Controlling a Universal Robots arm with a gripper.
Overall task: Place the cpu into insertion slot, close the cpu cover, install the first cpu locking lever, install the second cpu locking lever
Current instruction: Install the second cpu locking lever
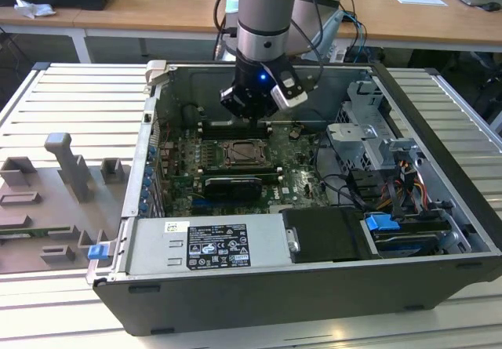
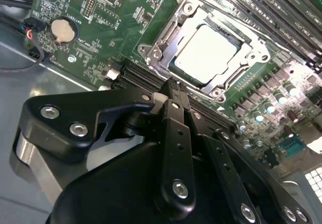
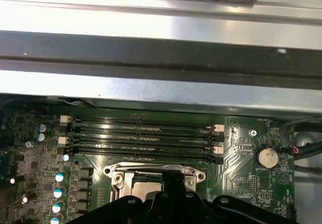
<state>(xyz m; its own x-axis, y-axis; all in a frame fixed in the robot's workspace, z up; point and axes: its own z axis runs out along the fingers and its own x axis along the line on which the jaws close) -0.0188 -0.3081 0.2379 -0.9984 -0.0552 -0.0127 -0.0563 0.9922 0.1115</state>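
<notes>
Claw: the claw hangs just above the board, at the far edge of the socket; its fingers are pressed together and hold nothing. In the exterior view the claw sits over the far side of the open case.
Cpu: the cpu lies flat in the slot, its pale face up and level.
Cover: the cover appears folded down around the chip, its window framing the pale face. Whether it lies fully flat I cannot tell.
Levers: thin wire along the cover's sides, too small to say if hooked.
Socket from afar: the slot sits in the middle of the green board.
Memory slots: the memory slots run just beside the socket, on its far side.
Stage, as I judge: chip seated, cover about down, lever work at hand.
Risk: if the claw pushes off the lever, it may slip onto the cover or scratch the board.
Risk: a cover not flat could tilt the chip and bend the socket pins under pressure.
Risk: the memory slots are near, so a sideways move may strike them.
</notes>
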